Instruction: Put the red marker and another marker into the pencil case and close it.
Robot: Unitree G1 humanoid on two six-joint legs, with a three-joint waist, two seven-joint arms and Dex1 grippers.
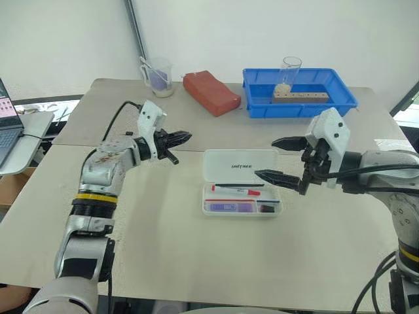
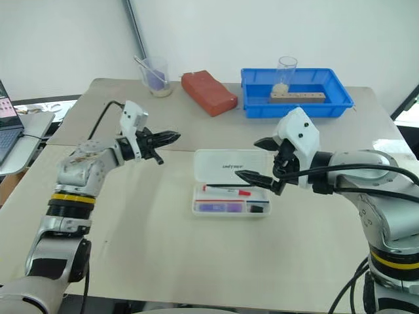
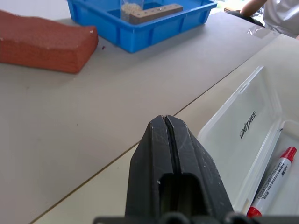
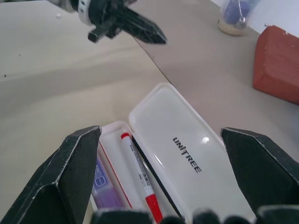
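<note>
From the head, the pencil case (image 1: 241,190) lies open on the table (image 1: 163,229), lid flat, with the red marker (image 1: 237,190) and another marker (image 1: 230,207) (the purple one) inside. The left gripper (image 1: 182,138) hangs beside it, jaws pressed together. The left wrist shows the lid's "UNITREE" print. The right wrist shows the right gripper (image 4: 163,154) above the case, jaws spread wide.

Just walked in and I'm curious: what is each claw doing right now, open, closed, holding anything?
Left claw: closed, holding nothing.
Right claw: wide open, holding nothing, above the open pencil case.
</note>
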